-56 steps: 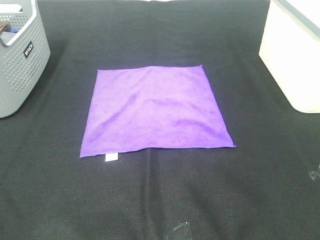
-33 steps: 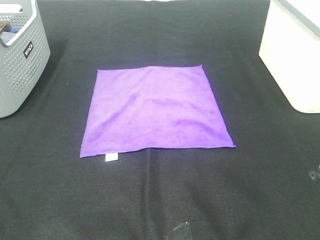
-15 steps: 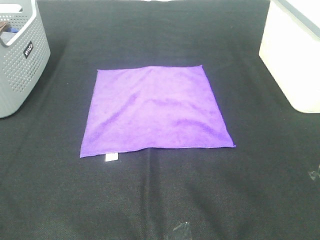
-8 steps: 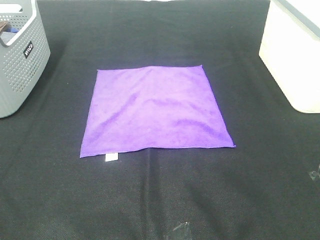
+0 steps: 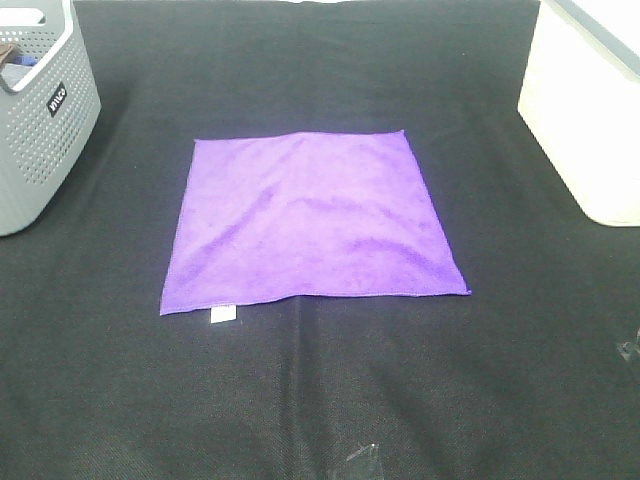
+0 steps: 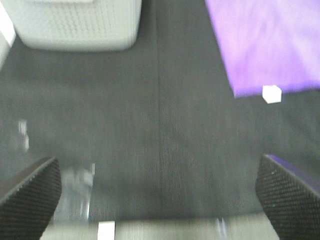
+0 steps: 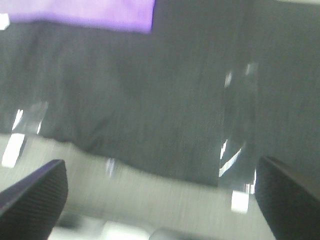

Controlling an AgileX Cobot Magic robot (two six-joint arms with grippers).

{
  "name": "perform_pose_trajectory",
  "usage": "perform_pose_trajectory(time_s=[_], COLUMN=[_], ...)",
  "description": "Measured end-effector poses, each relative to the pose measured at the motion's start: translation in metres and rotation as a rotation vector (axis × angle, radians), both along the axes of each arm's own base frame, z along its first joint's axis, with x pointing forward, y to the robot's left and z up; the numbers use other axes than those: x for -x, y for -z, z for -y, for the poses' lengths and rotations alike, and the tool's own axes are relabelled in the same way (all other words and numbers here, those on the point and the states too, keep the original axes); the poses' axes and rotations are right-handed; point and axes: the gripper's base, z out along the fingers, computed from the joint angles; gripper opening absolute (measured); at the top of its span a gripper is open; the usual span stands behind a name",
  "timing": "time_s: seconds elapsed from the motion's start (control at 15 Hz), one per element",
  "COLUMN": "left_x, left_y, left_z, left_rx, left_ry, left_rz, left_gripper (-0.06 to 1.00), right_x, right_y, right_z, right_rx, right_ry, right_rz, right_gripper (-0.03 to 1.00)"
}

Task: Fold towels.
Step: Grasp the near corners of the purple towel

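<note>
The purple towel [image 5: 310, 220] lies flat and unfolded in the middle of the black bench [image 5: 120, 380], between the grey basket [image 5: 40, 130] and the white bin [image 5: 590, 110], while the left tool [image 6: 160, 200] and the right tool [image 7: 160, 200] both hang wide apart and empty near the bench's front edge.

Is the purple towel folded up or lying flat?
Spread flat. The purple towel lies as one open square on the black table, all four corners showing.
</note>
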Motion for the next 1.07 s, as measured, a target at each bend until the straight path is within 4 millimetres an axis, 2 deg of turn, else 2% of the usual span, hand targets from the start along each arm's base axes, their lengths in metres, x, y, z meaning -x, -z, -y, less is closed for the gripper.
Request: perform_pose_trajectory(time_s=[0.07, 0.13, 0.27, 0.33, 0.47, 0.53, 0.6, 0.67, 0.73, 0.8, 1.07], left_x=[-0.024, -0.052, -0.095, -0.126, -0.173, -0.201, -0.247, -0.247, -0.275, -0.282, -0.291], left_y=[-0.008, -0.006, 0.012, 0.024, 0.035, 0.037, 0.051, 0.051, 0.061, 0.064, 0.077], left_z=[-0.001, -0.001, -0.001, 0.004, 0.015, 0.02, 0.027, 0.027, 0.029, 0.028, 0.029], left_rx=[-0.003, -0.011, -0.013, 0.032, 0.144, 0.192, 0.289, 0.289, 0.336, 0.335, 0.36], left_ry=[0.005, 0.019, 0.049, 0.104, 0.208, 0.244, 0.262, 0.262, 0.244, 0.237, 0.222], left_rz=[-0.09, -0.204, -0.361, -0.411, -0.489, -0.477, -0.482, -0.482, -0.474, -0.464, -0.491], left_gripper=[0.99, 0.99, 0.99, 0.99, 0.99, 0.99, 0.99, 0.99, 0.99, 0.99, 0.99], right_x=[-0.026, -0.056, -0.11, -0.15, -0.194, -0.215, -0.253, -0.253, -0.272, -0.275, -0.273], right_y=[-0.007, -0.009, -0.001, 0.01, 0.02, 0.022, 0.031, 0.031, 0.04, 0.046, 0.051], right_z=[-0.002, -0.005, -0.013, -0.021, -0.028, -0.028, -0.014, -0.014, 0.012, 0.024, 0.03], right_rx=[0.004, 0.004, -0.042, -0.098, -0.128, -0.139, -0.283, -0.283, -0.442, -0.473, -0.44], right_ry=[0.006, 0.01, -0.005, -0.017, -0.036, -0.042, -0.02, -0.02, -0.026, -0.024, -0.047], right_rz=[-0.114, -0.209, -0.281, -0.312, -0.356, -0.372, -0.403, -0.403, -0.412, -0.421, -0.453], right_gripper=[0.96, 0.96, 0.96, 0.96, 0.95, 0.94, 0.92, 0.92, 0.9, 0.9, 0.9])
